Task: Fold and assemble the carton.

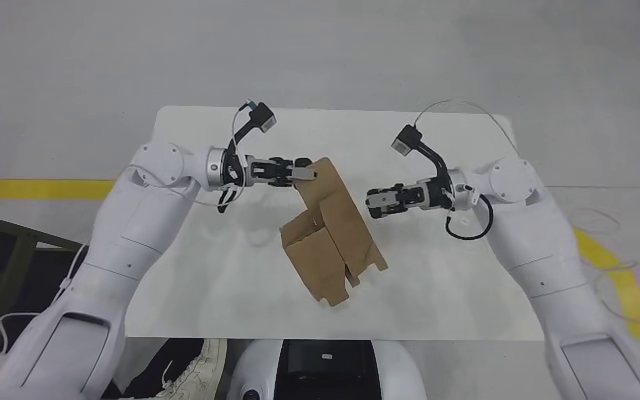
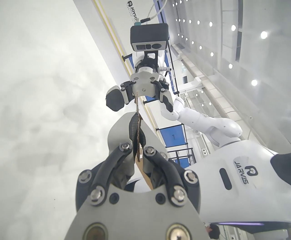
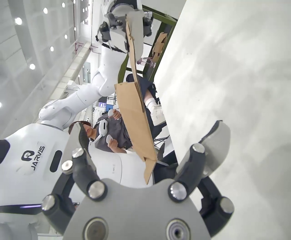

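Hanging from left jaws, which clamp its upper edge, partly folded carton (image 1: 330, 232) tilts over worktop (image 1: 200, 290). Right jaws spread apart just beside carton's opposite edge, carton ahead of their gap.

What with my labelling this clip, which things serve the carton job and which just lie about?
Job: carton; left claw, shut on it; right claw, open; table.
Lying about: spare cardboard by the green frame beyond the table.
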Controlling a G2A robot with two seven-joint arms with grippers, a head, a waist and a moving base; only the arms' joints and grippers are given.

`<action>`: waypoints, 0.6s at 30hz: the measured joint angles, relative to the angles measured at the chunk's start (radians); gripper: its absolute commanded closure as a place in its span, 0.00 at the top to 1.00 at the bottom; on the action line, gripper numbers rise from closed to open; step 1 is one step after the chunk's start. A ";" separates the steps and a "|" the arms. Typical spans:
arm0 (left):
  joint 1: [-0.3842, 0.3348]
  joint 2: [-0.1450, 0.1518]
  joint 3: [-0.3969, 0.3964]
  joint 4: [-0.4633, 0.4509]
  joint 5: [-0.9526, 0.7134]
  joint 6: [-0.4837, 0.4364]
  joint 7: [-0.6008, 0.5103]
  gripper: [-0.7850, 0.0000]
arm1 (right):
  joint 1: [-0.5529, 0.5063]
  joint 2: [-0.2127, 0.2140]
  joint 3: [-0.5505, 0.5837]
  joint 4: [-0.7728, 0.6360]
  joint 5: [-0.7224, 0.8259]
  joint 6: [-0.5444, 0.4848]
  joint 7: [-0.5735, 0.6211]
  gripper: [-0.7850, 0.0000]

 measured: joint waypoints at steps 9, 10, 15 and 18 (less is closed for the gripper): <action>-0.041 -0.024 0.042 0.030 -0.018 0.021 -0.013 0.00 | 0.016 -0.018 -0.061 0.012 0.029 -0.013 0.019 0.74; -0.042 -0.026 0.045 0.036 -0.023 0.021 -0.016 0.00 | 0.018 -0.019 -0.067 0.013 0.033 -0.012 0.019 0.49; -0.048 -0.035 0.055 0.068 -0.042 0.018 -0.031 0.00 | 0.026 -0.026 -0.093 0.016 0.059 -0.012 0.020 0.32; -0.051 -0.039 0.059 0.077 -0.049 0.015 -0.041 0.00 | 0.030 -0.028 -0.102 0.020 0.068 -0.015 0.017 0.28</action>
